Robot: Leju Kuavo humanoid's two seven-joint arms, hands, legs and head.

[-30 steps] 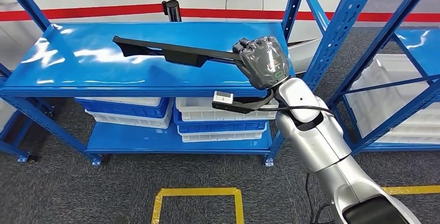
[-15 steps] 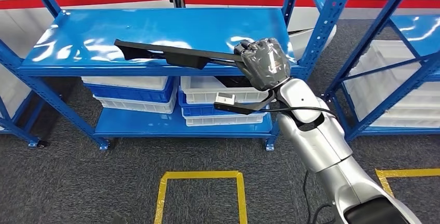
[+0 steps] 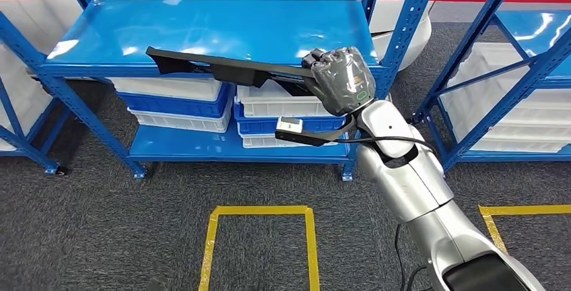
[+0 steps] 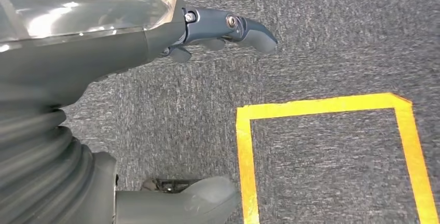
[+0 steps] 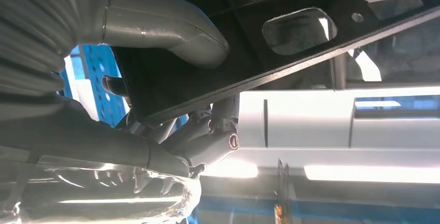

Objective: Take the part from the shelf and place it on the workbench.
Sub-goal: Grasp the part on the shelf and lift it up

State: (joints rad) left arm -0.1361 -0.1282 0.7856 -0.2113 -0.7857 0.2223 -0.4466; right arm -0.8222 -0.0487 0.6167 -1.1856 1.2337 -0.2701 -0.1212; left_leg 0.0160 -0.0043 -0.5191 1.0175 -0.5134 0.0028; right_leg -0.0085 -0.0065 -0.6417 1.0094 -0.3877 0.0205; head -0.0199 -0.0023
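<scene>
The right hand (image 3: 343, 80) gripped 1 end of the long black part (image 3: 222, 70). The part extended leftward from the hand, held in the air in front of the blue shelf (image 3: 215, 31). The left hand (image 4: 155, 37) hung over the carpet, fingers apart, holding nothing.

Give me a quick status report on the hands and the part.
Right robot hand grips black part by one end, held out level over blue shelf. Left robot hand holds nothing, above floor. Shelf post close beside right hand.
</scene>
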